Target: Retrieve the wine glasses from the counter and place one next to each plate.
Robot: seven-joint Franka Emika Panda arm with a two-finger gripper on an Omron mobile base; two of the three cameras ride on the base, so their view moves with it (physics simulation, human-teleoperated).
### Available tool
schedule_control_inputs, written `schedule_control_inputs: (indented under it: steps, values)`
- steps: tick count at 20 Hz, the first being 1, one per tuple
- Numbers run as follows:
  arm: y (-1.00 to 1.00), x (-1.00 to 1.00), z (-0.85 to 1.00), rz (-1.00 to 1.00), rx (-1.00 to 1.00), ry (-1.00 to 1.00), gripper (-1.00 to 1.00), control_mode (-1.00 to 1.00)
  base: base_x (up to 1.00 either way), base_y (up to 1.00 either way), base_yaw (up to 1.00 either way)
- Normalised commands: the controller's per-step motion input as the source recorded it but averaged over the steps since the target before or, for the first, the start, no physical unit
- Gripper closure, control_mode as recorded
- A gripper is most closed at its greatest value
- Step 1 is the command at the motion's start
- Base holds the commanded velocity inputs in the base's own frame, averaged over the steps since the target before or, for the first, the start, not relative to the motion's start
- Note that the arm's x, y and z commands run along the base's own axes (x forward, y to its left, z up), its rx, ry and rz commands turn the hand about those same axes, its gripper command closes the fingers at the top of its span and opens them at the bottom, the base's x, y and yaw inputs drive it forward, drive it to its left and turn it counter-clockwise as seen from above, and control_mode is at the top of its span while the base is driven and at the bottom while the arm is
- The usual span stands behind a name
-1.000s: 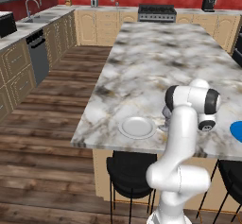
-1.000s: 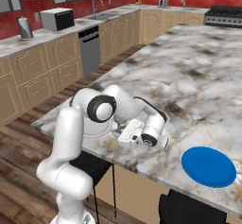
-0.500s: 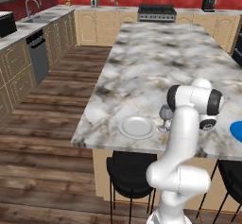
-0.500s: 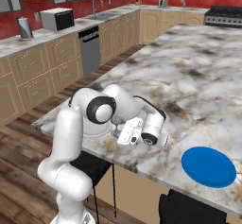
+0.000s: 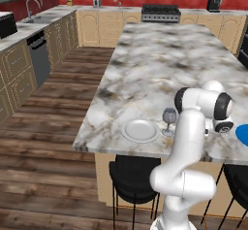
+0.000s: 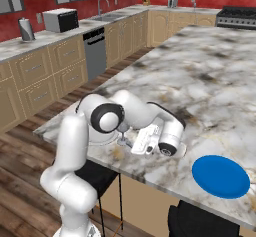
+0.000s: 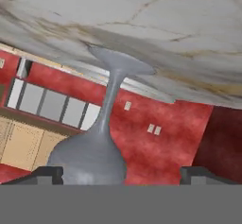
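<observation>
so nearest the camera, low in the left base view, there's a black stool [image 5: 133, 175] tucked under the front edge of the tabletop [image 5: 160, 59], just left of the white arm. Right above it, a bit in from that edge, sits the white plate [image 5: 140, 130], and the wine glass [image 5: 169, 117] stands upright just to its right, foot on the marble, near the plate but not touching it. In the right base view that same glass [image 6: 121, 132] is mostly hidden behind the arm's elbow, with the hand [image 6: 134, 146] low over the marble just beside it. The hand view is flipped over, so the glass [image 7: 97, 142] hangs down from the marble up top, bowl sitting between the two finger tips [image 7: 45, 175], which stand wide apart at the lower left and lower right; can't tell if either one touches the bowl. Blue plate [image 6: 220, 175] lies flat at lower right of the right base view, well apart from the glass. Further back: stove [image 5: 161, 13] against the red wall, sink faucet [image 5: 32, 7] upper left
</observation>
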Motion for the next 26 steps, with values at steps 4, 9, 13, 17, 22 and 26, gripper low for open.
schedule_control_inputs:
  steps: [4,9,13,17,22,26]
  values:
    - [-0.02,-0.97,0.99,0.01,0.0,-0.08,-1.0,-1.0,0.0,0.0,0.0]
    - [0.03,-0.94,1.0,0.03,0.0,-0.01,-1.0,-1.0,0.0,0.0,0.0]
    - [0.56,-0.59,0.94,0.0,-0.05,-0.01,-1.0,-1.0,0.0,0.0,0.0]
    - [0.75,-0.07,0.68,-0.16,-0.16,0.0,-1.0,-1.0,0.0,0.0,0.0]
    - [0.5,-0.01,0.57,-0.22,-0.07,0.0,-1.0,-1.0,0.0,0.0,0.0]
    - [0.58,-0.38,0.69,-0.13,0.0,-0.1,-1.0,-1.0,0.0,0.0,0.0]
